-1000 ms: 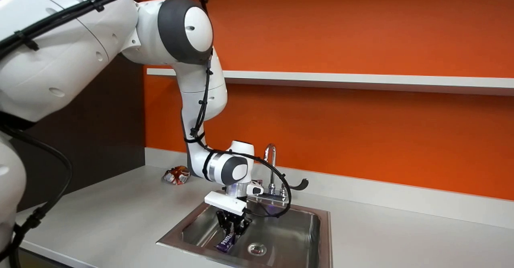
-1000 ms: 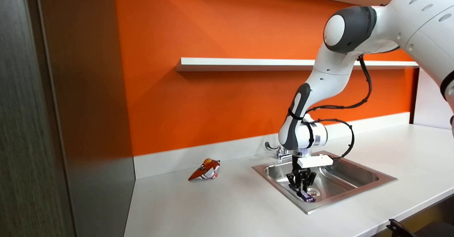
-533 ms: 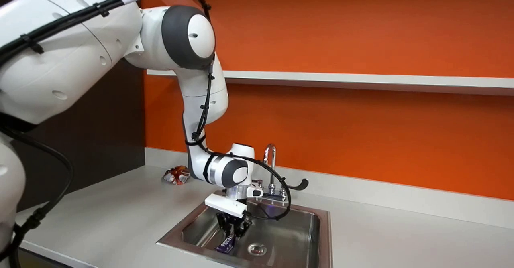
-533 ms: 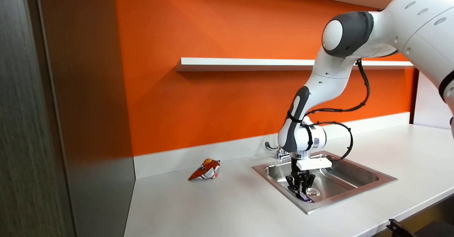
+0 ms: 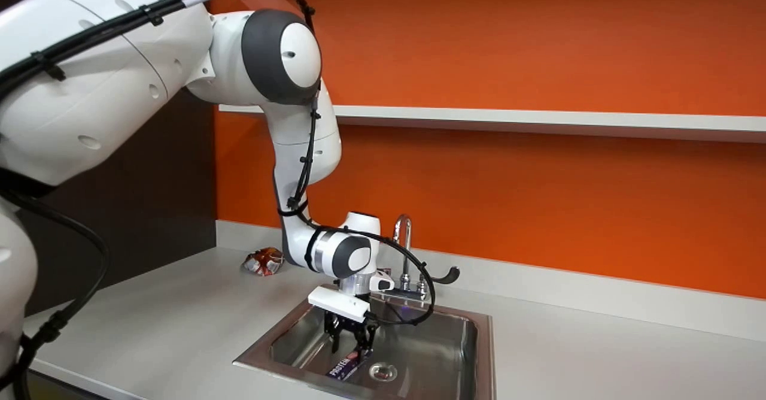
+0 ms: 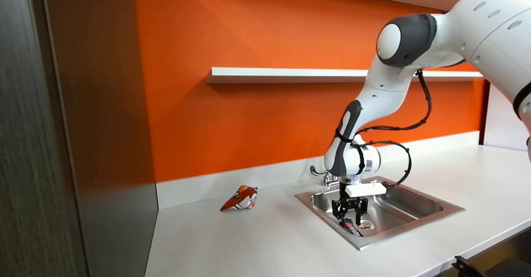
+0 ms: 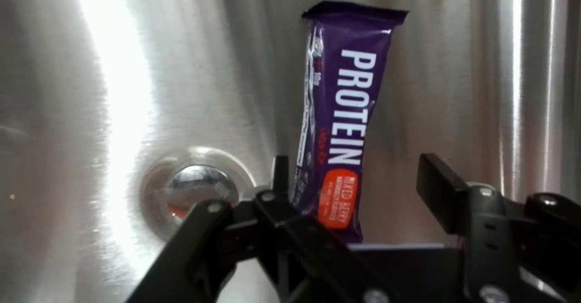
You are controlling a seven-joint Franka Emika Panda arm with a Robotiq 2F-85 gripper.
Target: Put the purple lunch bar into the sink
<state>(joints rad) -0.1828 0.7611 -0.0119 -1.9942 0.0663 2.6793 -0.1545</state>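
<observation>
Zero grip on purple bar (image 7: 347, 112): lies in sink (image 5: 431, 346) near drain (image 7: 199, 186), pointing lengthwise away from wide-spread gripper (image 7: 358, 183), nearer drain-side finger (image 7: 281, 176); probably just lift clear.

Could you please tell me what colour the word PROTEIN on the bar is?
White, on the bar, clearest in the wrist view.

White arm (image 5: 224, 58), black cables (image 5: 96, 35)

The bar (image 7: 349, 112) looks glossy, the sink (image 5: 434, 346) metallic.
</observation>
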